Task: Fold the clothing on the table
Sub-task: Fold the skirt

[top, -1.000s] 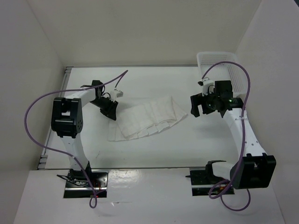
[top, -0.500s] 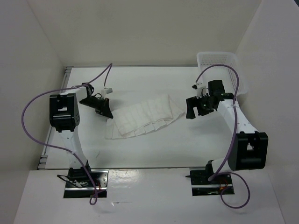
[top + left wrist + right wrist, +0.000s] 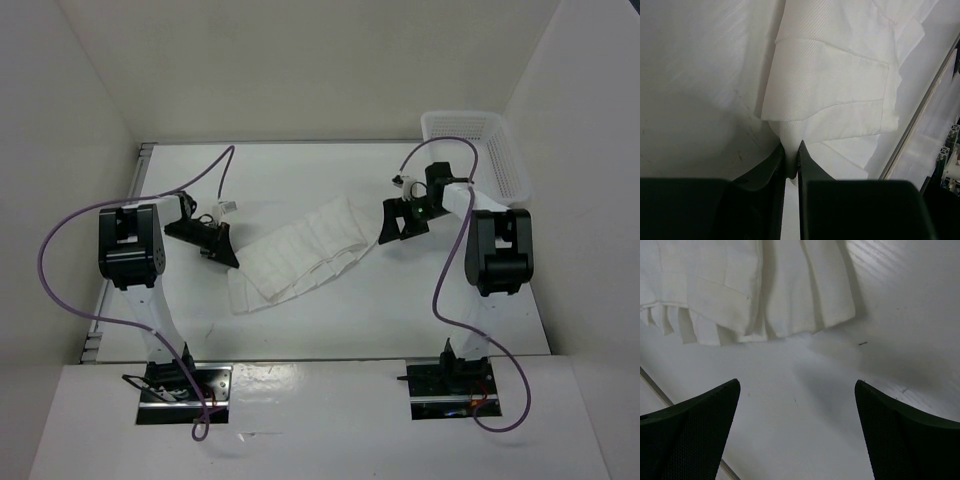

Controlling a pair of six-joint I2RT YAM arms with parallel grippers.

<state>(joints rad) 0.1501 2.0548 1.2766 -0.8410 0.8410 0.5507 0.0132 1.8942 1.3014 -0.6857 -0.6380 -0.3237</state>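
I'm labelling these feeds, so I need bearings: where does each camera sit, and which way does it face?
Top external: above and behind the arm bases, looking down on the flat matte white table, thin white fabric garment and white plastic mesh basket; both arms show.
Left wrist: on the left arm, looking along the dark left fingers, which pinch a garment fold.
Right wrist: on the right arm, looking down at the garment's edge; the dark right fingers stand wide apart.
Shared: all three show the garment on the table.
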